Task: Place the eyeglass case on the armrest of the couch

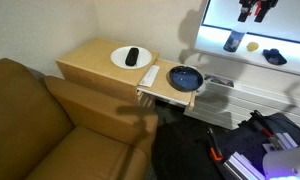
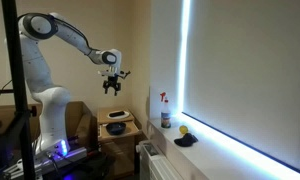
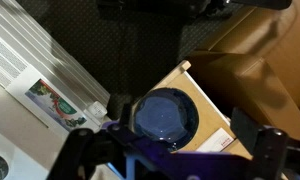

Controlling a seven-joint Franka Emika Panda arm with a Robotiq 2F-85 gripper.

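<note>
One case on the plate, gripper wide and empty

Your gripper (image 2: 113, 88) hangs high in the air, well above the furniture, at the end of the outstretched arm (image 2: 60, 30). Its jaws stand wide apart and hold nothing; in the wrist view the two fingers (image 3: 272, 148) sit near opposite sides of the picture with open space between them.

You will find the case (image 1: 132, 56) lying on the white plate (image 1: 117, 59), near the middle of it. The plate rests on the top of the wooden table (image 1: 90, 55), which stands against the end of the couch (image 1: 20, 110). The armrest (image 1: 90, 108) lies just beside the table, on the couch side, and its flat top is bare.

Your wrist camera looks straight down on the blue pan (image 3: 165, 115), not on the case. That pan (image 1: 185, 77) sits on a lower wooden ledge (image 1: 168, 95) at the table's far side from the couch, well apart from the plate. A flat white object (image 1: 150, 76) lies on the ledge just beside the pan; what it is cannot be told.

A spray bottle (image 2: 166, 112) stands on the windowsill (image 2: 205, 150), with a small dark item (image 2: 187, 138) near it. The wrist view shows neither plate nor case.
</note>
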